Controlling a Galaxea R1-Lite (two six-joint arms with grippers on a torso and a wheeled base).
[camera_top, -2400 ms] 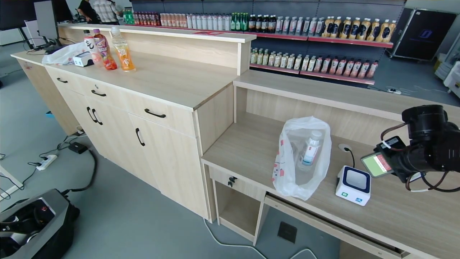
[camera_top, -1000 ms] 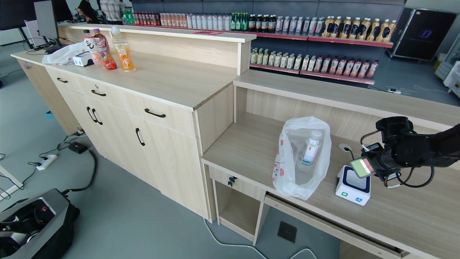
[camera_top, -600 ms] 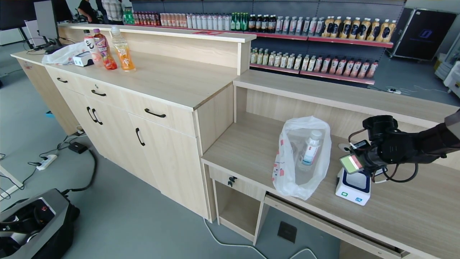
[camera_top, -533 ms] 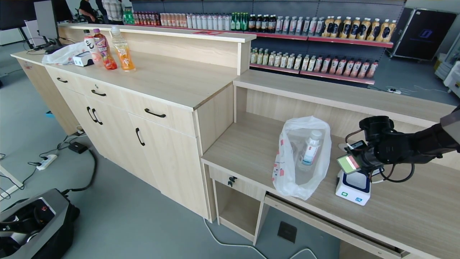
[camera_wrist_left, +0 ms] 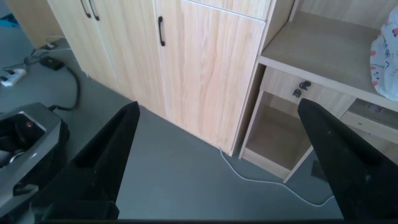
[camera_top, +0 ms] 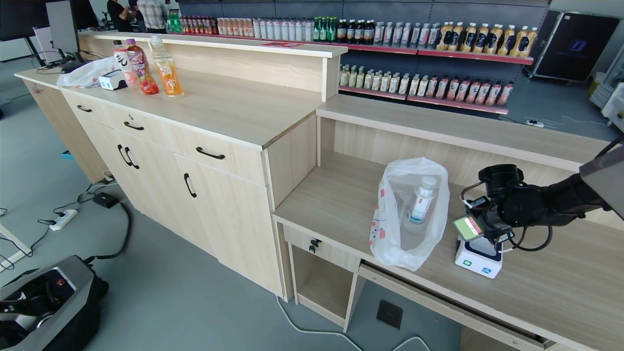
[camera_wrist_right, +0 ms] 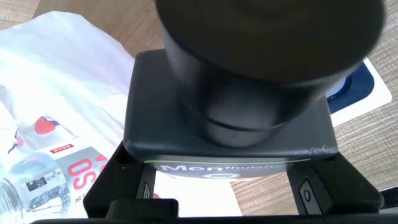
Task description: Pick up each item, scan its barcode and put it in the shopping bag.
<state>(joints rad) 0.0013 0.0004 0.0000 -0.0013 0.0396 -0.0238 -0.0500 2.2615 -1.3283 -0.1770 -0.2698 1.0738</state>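
My right gripper [camera_top: 474, 225] is shut on a small dark container [camera_top: 467, 227] with a green and red face. It holds the container just above the white scanner [camera_top: 480, 257] with a blue top, beside the white shopping bag [camera_top: 409, 219]. In the right wrist view the container [camera_wrist_right: 230, 124] shows a round black cap, with the scanner [camera_wrist_right: 368, 93] beneath it and the bag [camera_wrist_right: 56, 68] alongside. A clear bottle [camera_top: 420, 201] stands inside the bag. My left gripper [camera_wrist_left: 217, 162] hangs open over the floor, in front of the cabinet doors.
The higher counter [camera_top: 229, 109] on the left carries three drink bottles [camera_top: 165, 66], a second scanner [camera_top: 113, 79] and another bag. Shelves of drinks [camera_top: 419, 85] stand behind the desk. Cables and a black case [camera_top: 44, 302] lie on the floor.
My right gripper has carried the container leftward and down, from right of the scanner to just above it, near the bag. The bag and bottle stayed put.
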